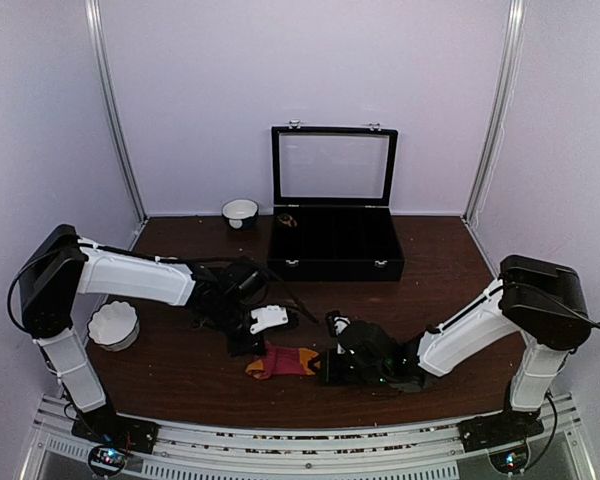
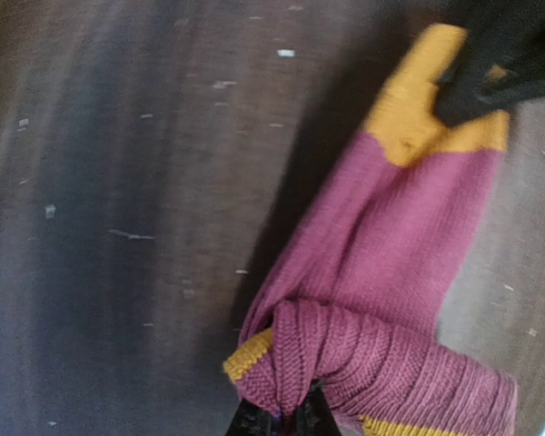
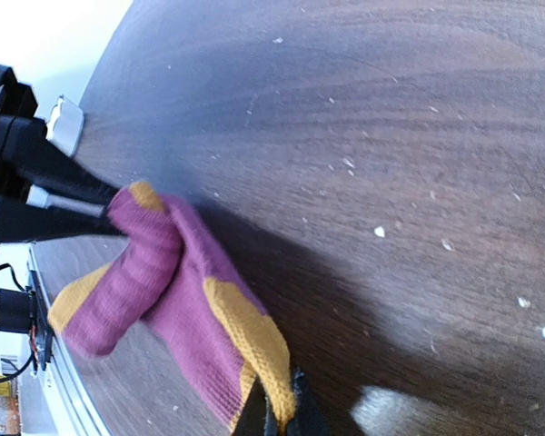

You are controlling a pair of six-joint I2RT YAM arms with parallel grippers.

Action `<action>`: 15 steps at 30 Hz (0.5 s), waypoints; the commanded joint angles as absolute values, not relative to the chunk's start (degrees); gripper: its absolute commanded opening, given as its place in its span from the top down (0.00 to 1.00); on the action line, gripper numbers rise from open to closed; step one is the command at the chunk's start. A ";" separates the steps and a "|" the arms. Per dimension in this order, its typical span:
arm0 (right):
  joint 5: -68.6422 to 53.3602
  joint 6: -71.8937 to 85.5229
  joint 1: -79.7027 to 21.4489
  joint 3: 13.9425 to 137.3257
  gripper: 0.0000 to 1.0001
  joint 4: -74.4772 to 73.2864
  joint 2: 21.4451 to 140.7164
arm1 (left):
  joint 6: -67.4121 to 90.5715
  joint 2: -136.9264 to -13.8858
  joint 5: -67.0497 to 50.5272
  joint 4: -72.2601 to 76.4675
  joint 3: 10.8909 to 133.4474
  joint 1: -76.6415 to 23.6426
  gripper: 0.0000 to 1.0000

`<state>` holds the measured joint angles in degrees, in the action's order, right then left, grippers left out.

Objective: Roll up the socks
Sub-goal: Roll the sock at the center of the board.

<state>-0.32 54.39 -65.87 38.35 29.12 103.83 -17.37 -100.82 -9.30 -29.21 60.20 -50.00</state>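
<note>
I find the magenta-red knitted sock with orange toe (image 1: pixel 283 362) lying on the dark wooden counter (image 1: pixel 170 385). The left tool (image 2: pixel 286 418) is clamped on its folded cuff, the right tool (image 3: pixel 277 411) on its toe.

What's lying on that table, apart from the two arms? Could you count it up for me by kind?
Bowls: 2 (white bowl at the back, fluted bowl on the left)
Boxes: 1 (black box, lid up)
Socks: 1 (magenta sock, possibly a layered pair)
Unidentified: 1 (small item inside the box, too small to tell)
Total: 5
</note>
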 commanded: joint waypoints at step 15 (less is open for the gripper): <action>7.19 51.22 -63.91 41.36 0.55 20.69 101.98 | -10.06 -109.57 7.38 -29.35 64.87 -50.10 1.00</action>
